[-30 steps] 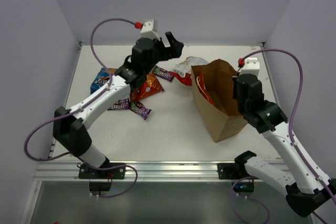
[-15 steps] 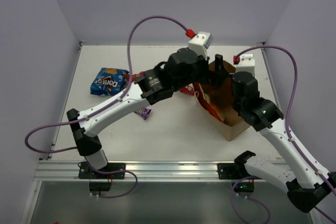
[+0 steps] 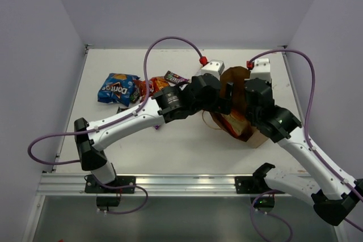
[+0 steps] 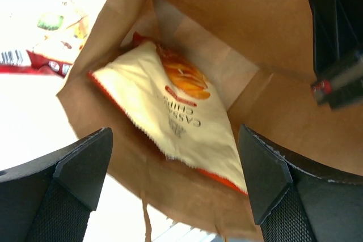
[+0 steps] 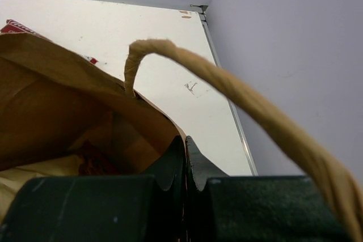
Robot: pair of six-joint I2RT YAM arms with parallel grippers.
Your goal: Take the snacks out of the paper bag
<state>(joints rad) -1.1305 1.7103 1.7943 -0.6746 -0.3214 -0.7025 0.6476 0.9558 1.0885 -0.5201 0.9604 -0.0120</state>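
The paper bag (image 3: 233, 77) leans toward the left at the table's right, its mouth facing my left gripper (image 3: 227, 99). That gripper (image 4: 176, 188) stands open at the mouth, nothing between its fingers (image 4: 76, 177). Inside lies a cream-and-orange chip bag (image 4: 176, 103). My right gripper (image 5: 185, 147) is shut on the bag's rim (image 5: 164, 126), with the twisted handle (image 5: 227, 83) arching over it. On the table lie a blue Doritos bag (image 3: 116, 88), a red-orange chip bag (image 3: 150, 87) and a purple candy bar (image 3: 176, 77). A white-and-red packet (image 4: 39, 55) shows just outside the bag.
The left arm (image 3: 130, 120) stretches across the table's middle from its base at the near left. The right arm (image 3: 300, 151) runs along the right side. Lilac walls close in on the left, back and right. The right gripper's body (image 4: 337, 38) shows beside the bag.
My left arm has swung right from the snack pile to the bag's mouth, still open. The bag, held by my right gripper, has tipped over toward the left.
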